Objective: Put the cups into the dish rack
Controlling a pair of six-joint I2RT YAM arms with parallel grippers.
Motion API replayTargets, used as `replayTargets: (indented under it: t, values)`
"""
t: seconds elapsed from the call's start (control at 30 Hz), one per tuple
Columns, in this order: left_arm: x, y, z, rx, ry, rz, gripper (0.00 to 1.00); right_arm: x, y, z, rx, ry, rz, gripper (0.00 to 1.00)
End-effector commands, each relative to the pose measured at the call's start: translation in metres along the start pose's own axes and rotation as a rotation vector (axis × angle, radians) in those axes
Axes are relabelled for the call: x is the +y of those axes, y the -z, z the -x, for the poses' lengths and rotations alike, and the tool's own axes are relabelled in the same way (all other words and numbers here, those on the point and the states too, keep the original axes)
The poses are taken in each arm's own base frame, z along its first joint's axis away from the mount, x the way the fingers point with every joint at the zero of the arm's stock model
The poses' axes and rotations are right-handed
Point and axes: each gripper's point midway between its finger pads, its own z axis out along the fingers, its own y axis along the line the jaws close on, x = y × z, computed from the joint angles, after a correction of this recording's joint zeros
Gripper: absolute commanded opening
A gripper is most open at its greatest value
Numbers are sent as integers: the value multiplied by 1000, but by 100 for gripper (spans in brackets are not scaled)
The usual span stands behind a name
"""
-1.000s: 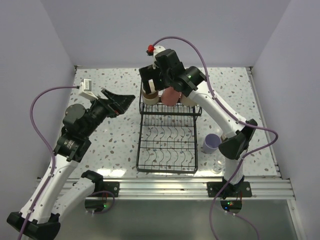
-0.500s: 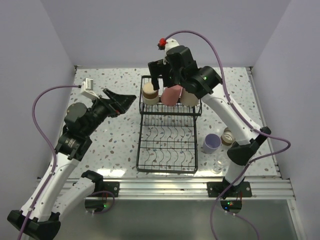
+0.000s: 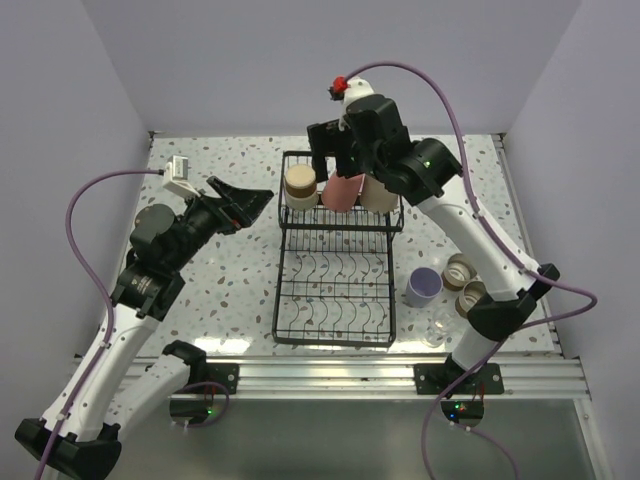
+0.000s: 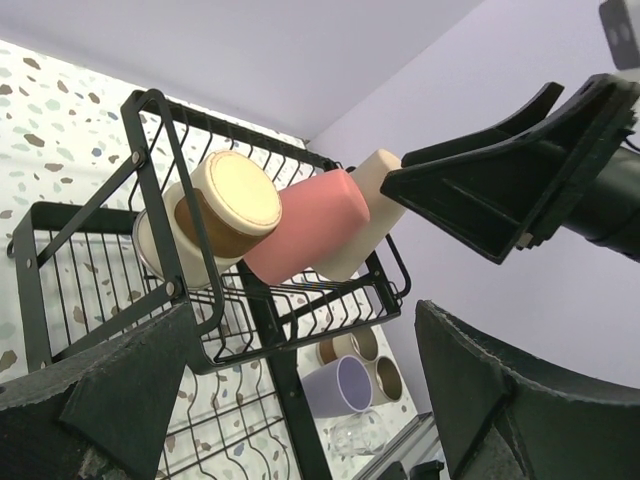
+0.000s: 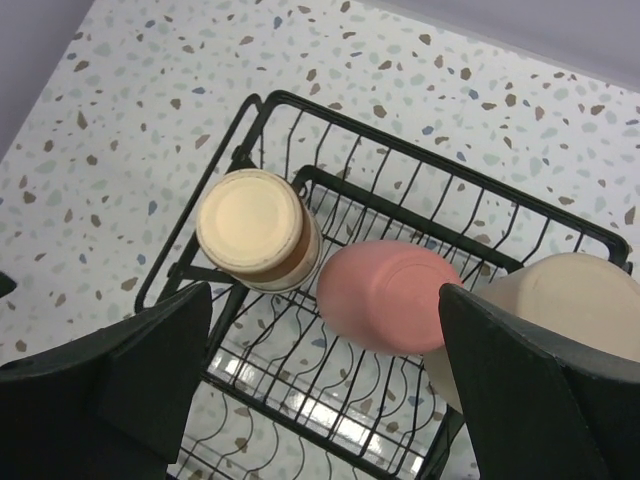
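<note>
The black wire dish rack (image 3: 278,290) stands mid-table. Its raised back basket holds a short tan-brown cup (image 3: 300,186), the pink cup (image 3: 343,190) and the tall beige cup (image 3: 378,193), all standing mouth down. My right gripper (image 3: 335,152) hovers above the basket, open and empty; below it are the tan-brown cup (image 5: 257,228), pink cup (image 5: 388,294) and beige cup (image 5: 560,305). My left gripper (image 3: 245,203) is open and empty left of the rack. The lavender cup (image 3: 422,287), two tan-brown cups (image 3: 459,270) and the clear glass (image 3: 435,332) stand right of the rack.
The rack's lower section of curved tines (image 3: 335,285) holds nothing. The left wrist view shows the basket (image 4: 150,170) with its three cups, and the lavender cup (image 4: 335,387) beyond it. A metal rail (image 3: 330,375) runs along the near table edge.
My right gripper has lifted away from the tan-brown cup in the basket and drawn up and to the right. The two tan-brown cups at the right have come into view. The left arm has not moved.
</note>
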Motion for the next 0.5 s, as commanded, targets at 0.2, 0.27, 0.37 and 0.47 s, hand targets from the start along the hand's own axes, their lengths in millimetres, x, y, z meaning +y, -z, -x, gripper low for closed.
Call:
replayTargets:
  t: [0.2, 0.27, 0.37, 0.47]
  values:
    - [-30, 2, 9, 15, -71, -110, 92, -68, 57, -9, -101, -89, -278, 98]
    - [-35, -2, 4, 65, -110, -130, 90, -74, 79, -12, -132, -132, -272, 98]
    - [-42, -13, -6, 150, -160, -137, 88, -82, 100, -29, -156, -184, -261, 98]
    - [-52, -26, -20, 231, -212, -135, 89, -94, 118, -44, -192, -229, -282, 98]
